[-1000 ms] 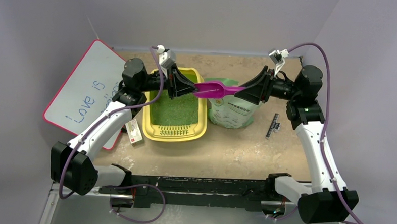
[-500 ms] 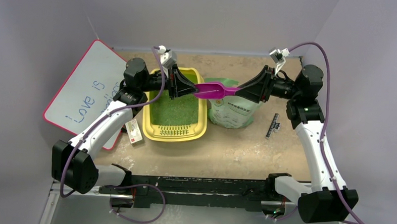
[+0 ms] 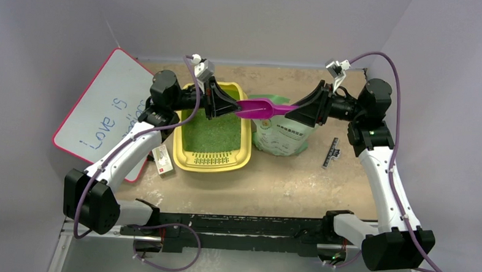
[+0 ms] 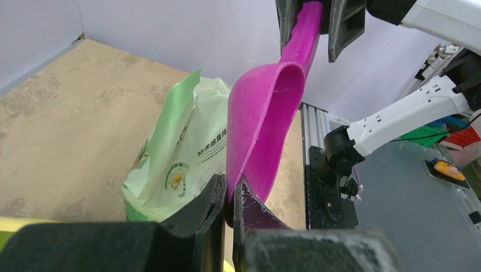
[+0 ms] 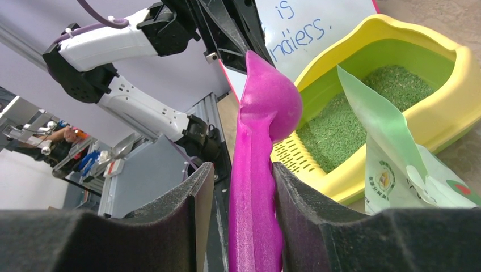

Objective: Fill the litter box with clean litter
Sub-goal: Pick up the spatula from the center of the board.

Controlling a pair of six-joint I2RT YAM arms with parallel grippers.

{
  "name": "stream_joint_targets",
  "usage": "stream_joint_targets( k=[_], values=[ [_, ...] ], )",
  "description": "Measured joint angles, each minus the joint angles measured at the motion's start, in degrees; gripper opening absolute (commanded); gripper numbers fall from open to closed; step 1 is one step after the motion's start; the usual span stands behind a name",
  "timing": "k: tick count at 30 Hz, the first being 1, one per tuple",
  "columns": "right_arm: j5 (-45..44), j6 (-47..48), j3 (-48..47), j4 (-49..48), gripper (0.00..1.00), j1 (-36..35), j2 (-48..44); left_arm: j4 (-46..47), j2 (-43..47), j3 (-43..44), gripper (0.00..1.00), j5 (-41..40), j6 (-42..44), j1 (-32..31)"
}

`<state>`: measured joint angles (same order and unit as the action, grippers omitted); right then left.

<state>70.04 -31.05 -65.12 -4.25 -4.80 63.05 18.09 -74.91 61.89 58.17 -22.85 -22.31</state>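
Note:
The yellow litter box (image 3: 182, 152) sits left of centre with green litter (image 3: 211, 135) covering its floor; both show in the right wrist view, the box (image 5: 454, 85) and the litter (image 5: 351, 124). A purple scoop (image 3: 261, 107) hangs in the air between both grippers, above the box's right rim. My left gripper (image 3: 235, 108) is shut on the scoop's bowl rim (image 4: 266, 113). My right gripper (image 3: 295, 108) straddles the scoop's handle (image 5: 261, 141) with its jaws apart; one finger touches it and a gap shows at the other. The scoop's bowl looks empty.
A pale green litter bag (image 3: 281, 135) stands open right of the box, under the scoop. A white board with a pink edge (image 3: 101, 114) leans at the left. A small white carton (image 3: 162, 160) lies by the box's near left corner. A dark bag clip lies right of the bag.
Almost nothing has moved. The scoop and both grippers have stayed in place between the box and the bag, with a very slight shift of the left arm.

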Motion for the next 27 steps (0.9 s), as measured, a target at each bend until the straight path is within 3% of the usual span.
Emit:
stream_joint_targets(
  k=[5,8,13,27],
  values=[
    [0.04,0.59,0.00,1.05,0.31,0.00,0.00,1.77,-0.15,0.00,0.00,-0.24,-1.05,0.02],
    [-0.07,1.27,0.00,1.64,0.31,0.02,-0.02,2.40,-0.20,0.00,0.00,-0.17,-1.88,0.02],
    [-0.35,1.53,0.00,1.84,0.49,0.04,-0.07,2.43,-0.22,0.00,0.00,-0.07,-2.12,0.02],
    [-1.57,0.59,0.00,1.25,0.50,0.04,-0.09,1.92,-0.24,0.00,0.00,0.11,-1.64,0.02]
  ],
)
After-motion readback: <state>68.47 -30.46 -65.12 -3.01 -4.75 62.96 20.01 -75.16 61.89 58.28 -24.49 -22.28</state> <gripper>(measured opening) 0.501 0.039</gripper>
